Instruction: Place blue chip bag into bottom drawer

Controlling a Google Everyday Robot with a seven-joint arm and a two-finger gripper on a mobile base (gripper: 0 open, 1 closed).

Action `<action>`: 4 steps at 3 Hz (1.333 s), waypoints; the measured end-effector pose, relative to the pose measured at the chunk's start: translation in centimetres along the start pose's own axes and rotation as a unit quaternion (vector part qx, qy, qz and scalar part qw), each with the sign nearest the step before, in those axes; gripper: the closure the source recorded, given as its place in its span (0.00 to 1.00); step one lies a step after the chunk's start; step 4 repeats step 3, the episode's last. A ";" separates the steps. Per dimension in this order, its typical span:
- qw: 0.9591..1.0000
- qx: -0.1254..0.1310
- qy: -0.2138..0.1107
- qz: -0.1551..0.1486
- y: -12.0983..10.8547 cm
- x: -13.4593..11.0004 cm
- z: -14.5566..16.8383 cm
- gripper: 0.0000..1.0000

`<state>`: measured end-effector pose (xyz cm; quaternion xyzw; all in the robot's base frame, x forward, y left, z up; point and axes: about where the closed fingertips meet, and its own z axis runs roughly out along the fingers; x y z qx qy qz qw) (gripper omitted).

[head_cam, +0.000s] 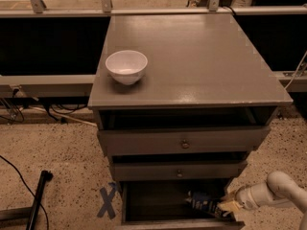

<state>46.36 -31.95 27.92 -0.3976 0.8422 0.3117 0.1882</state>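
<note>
The blue chip bag [203, 203] lies inside the open bottom drawer [158, 202], towards its right side. My gripper [226, 206] comes in from the lower right on a white arm [271, 191] and sits at the bag's right end, inside the drawer. The drawer's inside is dark. The two shallower drawers with small knobs [184, 144] above it stand slightly pulled out.
A white bowl [126, 66] stands on the grey cabinet top [192, 56] at the left. A blue tape cross [108, 201] marks the speckled floor left of the drawer. A black rod [37, 198] and cables lie at the far left.
</note>
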 end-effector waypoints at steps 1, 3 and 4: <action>1.000 -0.003 0.000 -0.001 0.2 0.0 0.2 0.04; 0.993 0.057 -0.066 -0.080 6.7 0.2 -6.1 0.00; 0.993 0.057 -0.066 -0.080 6.7 0.2 -6.1 0.00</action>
